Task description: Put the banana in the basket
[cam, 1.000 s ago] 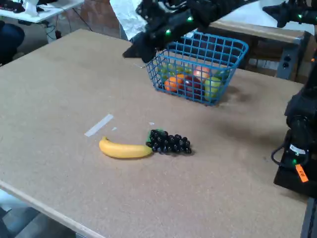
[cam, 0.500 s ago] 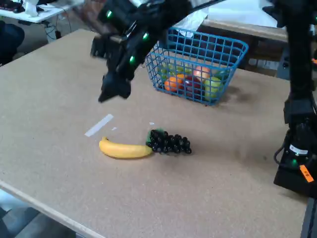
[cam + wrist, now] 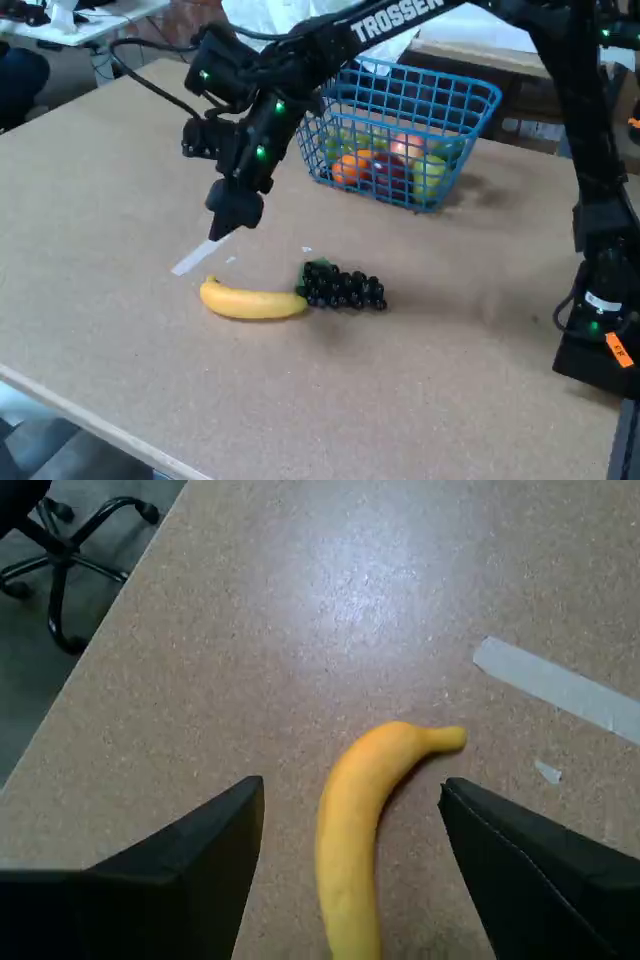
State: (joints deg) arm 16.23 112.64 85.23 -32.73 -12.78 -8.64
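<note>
Yellow banana (image 3: 252, 301) flat on table — blue basket (image 3: 440, 170) upright

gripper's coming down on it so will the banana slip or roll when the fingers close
The banana looks smooth and glossy, so it may slip a little. Its curve probably stops a true roll, though it could pivot on the table. The open gripper is still well above it; straddling it should help.

Tan particle-board table (image 3: 120, 180) filling most of the fixed view; grey floor and black office chair base (image 3: 60, 550) seen at upper left of the wrist view; white desk (image 3: 75, 25) glimpsed at upper left of the fixed view
</note>
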